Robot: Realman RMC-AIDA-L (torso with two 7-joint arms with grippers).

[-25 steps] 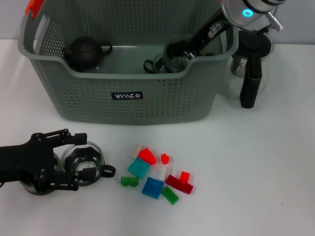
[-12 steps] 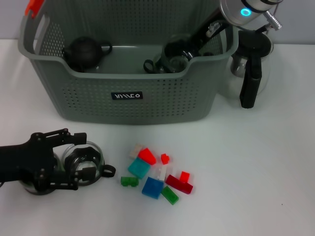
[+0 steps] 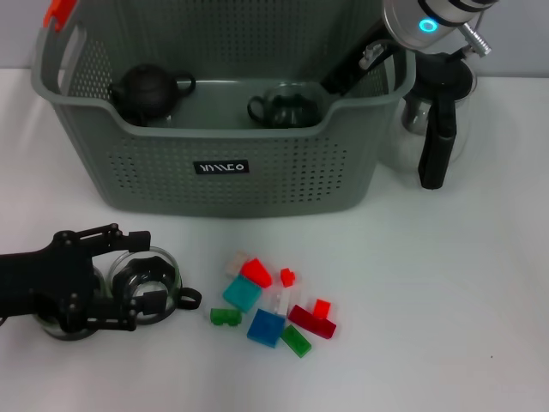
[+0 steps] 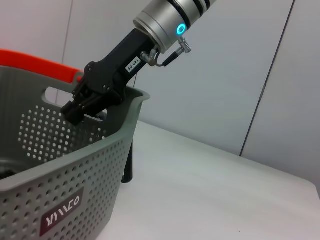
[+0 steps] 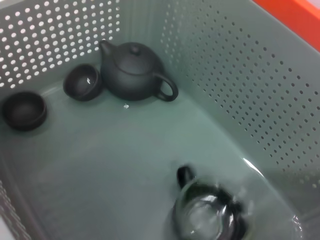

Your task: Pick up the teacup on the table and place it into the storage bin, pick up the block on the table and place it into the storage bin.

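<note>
Storage bin: at the far side of the table, already holding a black teapot and one glass teacup.

Right gripper: raised at the bin's right end, fingers inside the bin. Carries nothing. Nearly closed, opening. Glass teacup in the bin lies below and to the left of it, apart.

Left gripper: wide open, held well above a second glass teacup on the table. Not clamped on it. Cup handle points away from the wrist, toward the blocks.

Blocks: loose coloured pile just beyond that handle, on the line of the left gripper's reach. Well apart from the right gripper, with the bin wall between. Judged: left arm much nearer to both remaining items; bin lies ahead of it and slightly right, so a lift over the front wall is required.

View differences: right wrist view alone shows the bin floor, with two small dark cups beside the teapot. Left wrist view alone shows the right gripper from the side, fingers below the rim.
</note>
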